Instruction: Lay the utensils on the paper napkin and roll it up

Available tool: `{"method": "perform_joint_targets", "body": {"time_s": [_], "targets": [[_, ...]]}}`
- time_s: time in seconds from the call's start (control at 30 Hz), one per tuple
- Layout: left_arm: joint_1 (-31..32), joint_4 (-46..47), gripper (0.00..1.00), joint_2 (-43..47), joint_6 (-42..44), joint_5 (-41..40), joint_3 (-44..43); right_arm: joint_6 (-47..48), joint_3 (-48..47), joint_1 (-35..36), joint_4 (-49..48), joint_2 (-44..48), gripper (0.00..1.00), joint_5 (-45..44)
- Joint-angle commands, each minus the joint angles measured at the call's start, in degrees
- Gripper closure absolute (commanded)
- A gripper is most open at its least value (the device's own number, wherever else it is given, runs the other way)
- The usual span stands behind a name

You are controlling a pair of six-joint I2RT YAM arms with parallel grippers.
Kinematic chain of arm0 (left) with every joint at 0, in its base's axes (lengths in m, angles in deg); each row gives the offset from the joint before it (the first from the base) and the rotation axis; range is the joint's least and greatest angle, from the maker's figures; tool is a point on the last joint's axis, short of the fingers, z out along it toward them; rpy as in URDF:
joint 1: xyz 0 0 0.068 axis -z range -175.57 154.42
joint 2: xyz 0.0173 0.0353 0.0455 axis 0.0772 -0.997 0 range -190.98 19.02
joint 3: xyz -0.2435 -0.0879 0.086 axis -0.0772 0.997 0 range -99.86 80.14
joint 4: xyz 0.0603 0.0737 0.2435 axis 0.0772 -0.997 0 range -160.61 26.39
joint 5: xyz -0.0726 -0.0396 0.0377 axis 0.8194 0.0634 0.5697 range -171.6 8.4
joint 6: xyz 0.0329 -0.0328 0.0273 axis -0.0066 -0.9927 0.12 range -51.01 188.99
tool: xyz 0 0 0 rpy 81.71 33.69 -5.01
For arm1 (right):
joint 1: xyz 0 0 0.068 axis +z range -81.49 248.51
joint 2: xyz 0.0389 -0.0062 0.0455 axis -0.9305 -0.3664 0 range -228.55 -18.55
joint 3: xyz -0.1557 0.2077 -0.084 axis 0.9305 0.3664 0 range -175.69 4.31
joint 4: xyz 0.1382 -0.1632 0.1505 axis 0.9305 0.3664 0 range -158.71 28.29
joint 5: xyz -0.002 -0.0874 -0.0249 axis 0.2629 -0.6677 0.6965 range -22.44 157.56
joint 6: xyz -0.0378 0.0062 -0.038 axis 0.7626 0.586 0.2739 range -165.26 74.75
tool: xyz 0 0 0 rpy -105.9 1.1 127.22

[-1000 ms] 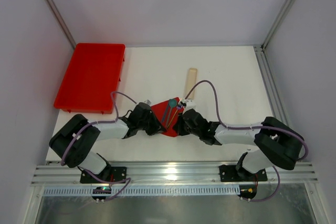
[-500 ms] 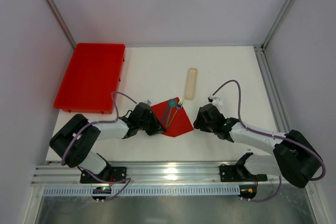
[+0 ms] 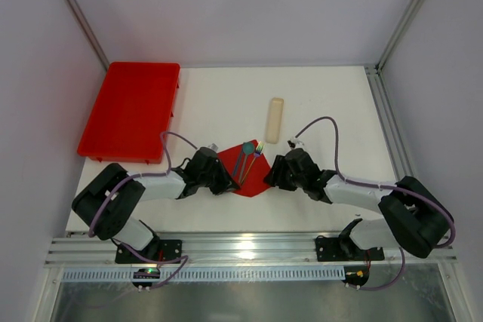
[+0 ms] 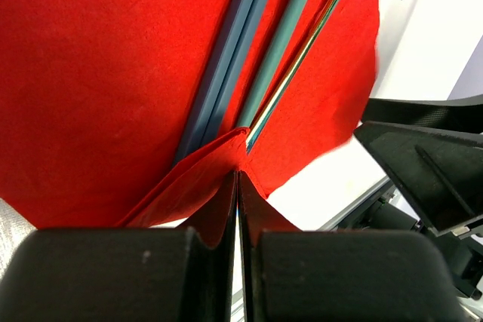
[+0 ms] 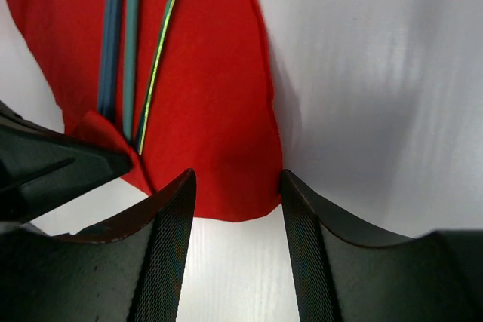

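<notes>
The paper napkin (image 3: 259,176) lies as a red diamond between both arms, with the slender teal utensils (image 3: 244,159) resting side by side on it. My left gripper (image 3: 224,183) is shut on the napkin's near-left corner. In the left wrist view that corner is lifted into a fold and pinched at the left gripper (image 4: 238,177), with the utensils (image 4: 243,58) running away over the napkin (image 4: 106,73). My right gripper (image 3: 271,179) stands open at the napkin's right corner. In the right wrist view the right gripper (image 5: 235,180) straddles the edge of the napkin (image 5: 215,111) beside the utensils (image 5: 124,50), holding nothing.
A big red plastic tray (image 3: 130,109) sits at the back left of the table. A pale beige strip (image 3: 274,120) lies just beyond the napkin. Metal frame rails run along the table's right side and near edge.
The right gripper opened and let go at the utensils, drew back to the right, then came in again to the napkin's right corner. The left gripper stayed shut on its corner.
</notes>
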Motion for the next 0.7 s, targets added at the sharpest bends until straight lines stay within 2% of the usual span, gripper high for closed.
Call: {"method": "perform_joint_targets", "body": {"time_s": [0.0,0.3,0.67], "targets": [[0.2,1.3,1.00,-0.1,0.7,0.0,-0.6,0.4,0.7,-0.1,-2.4,-4.1,0.47,6.3],[0.2,0.9,1.00,0.2,0.8,-0.1,-0.8,-0.5,0.3,0.0,-11.6,-8.7,0.49,10.1],[0.2,0.5,1.00,0.5,0.8,-0.4,-0.8,-4.7,4.3,-0.1,-31.3,-9.2,0.53,13.9]]}}
